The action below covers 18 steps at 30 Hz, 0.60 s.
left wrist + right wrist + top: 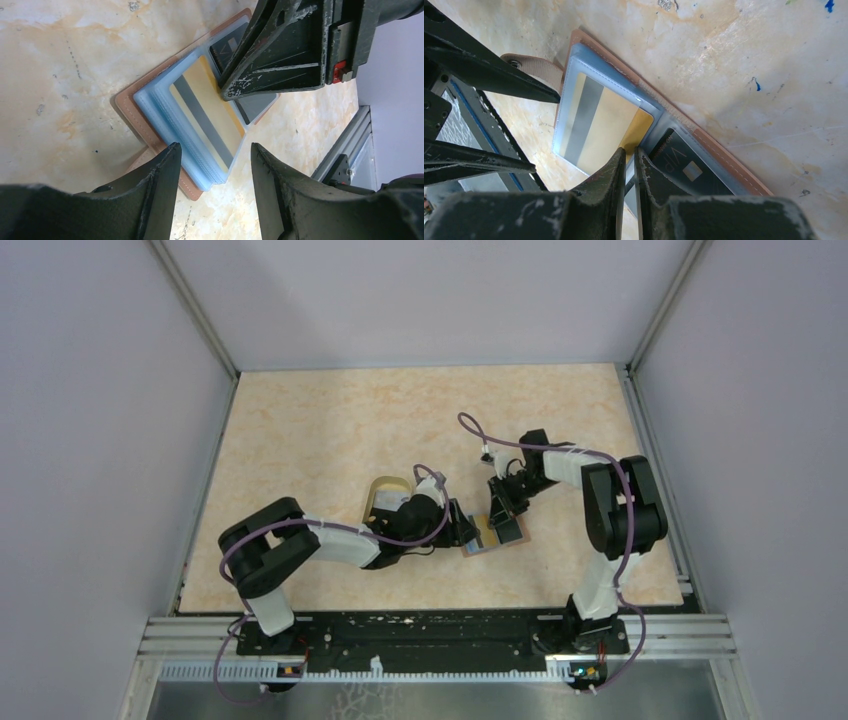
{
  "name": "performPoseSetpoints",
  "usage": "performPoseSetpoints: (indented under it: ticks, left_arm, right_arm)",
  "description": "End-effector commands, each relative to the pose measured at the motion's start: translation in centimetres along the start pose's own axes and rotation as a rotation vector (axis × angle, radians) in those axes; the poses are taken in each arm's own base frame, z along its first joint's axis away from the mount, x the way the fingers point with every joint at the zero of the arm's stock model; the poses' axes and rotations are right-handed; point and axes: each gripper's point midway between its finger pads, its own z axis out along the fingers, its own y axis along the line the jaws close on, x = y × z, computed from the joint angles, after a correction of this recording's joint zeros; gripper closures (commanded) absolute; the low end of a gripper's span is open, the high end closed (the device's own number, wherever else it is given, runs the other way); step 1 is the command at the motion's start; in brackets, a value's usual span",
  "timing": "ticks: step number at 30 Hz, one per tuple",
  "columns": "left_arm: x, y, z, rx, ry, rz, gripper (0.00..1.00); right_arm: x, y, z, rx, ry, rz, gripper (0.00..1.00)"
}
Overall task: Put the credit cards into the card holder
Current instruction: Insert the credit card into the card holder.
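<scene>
Card holder (pixel 150 105) lies open on the table (pixel 330 430) between the 2 claws. A yellow credit card (pixel 210 107) sits in 1 blue sleeve, a black credit card (pixel 679 162) in the next. Left claw (pixel 215 150) hangs wide, empty. Right claw (pixel 630 152) is pinched narrow at the yellow credit card's edge.

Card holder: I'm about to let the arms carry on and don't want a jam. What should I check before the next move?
1. Card holder open and flat on the table: ok.
2. Yellow card fully inside its blue sleeve: not ok, one end pokes out.
3. Right jaws nearly shut at that exposed end; actual grip on the card: cannot tell.
4. Left jaws open, straddling the holder's near corner: ok.
5. Black card fully tucked in: ok.
</scene>
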Motion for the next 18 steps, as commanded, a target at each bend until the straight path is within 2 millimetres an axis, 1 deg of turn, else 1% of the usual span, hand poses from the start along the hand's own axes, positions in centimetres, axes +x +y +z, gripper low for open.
performPoseSetpoints:
  ticks: [1, 7, 9, 14, 18]
  left_arm:
    - [-0.5, -0.4, -0.3, 0.003, -0.015, 0.015, 0.41]
    - [-0.3, -1.5, -0.2, 0.046, 0.012, 0.017, 0.41]
    - [-0.2, -1.6, -0.2, 0.055, 0.014, 0.015, 0.43]
    - [-0.2, -1.6, -0.1, 0.057, 0.013, 0.015, 0.47]
    - [-0.3, -1.5, -0.1, 0.048, 0.011, 0.018, 0.49]
  right_arm:
    - [0.9, -0.5, 1.0, 0.007, 0.045, -0.014, 0.87]
    - [1.0, -0.5, 1.1, 0.007, 0.046, -0.014, 0.87]
    - [1.0, -0.5, 1.1, 0.006, 0.046, -0.014, 0.87]
    - [1.0, -0.5, 1.1, 0.007, 0.048, -0.011, 0.87]
    - [1.0, -0.5, 1.1, 0.006, 0.048, -0.012, 0.87]
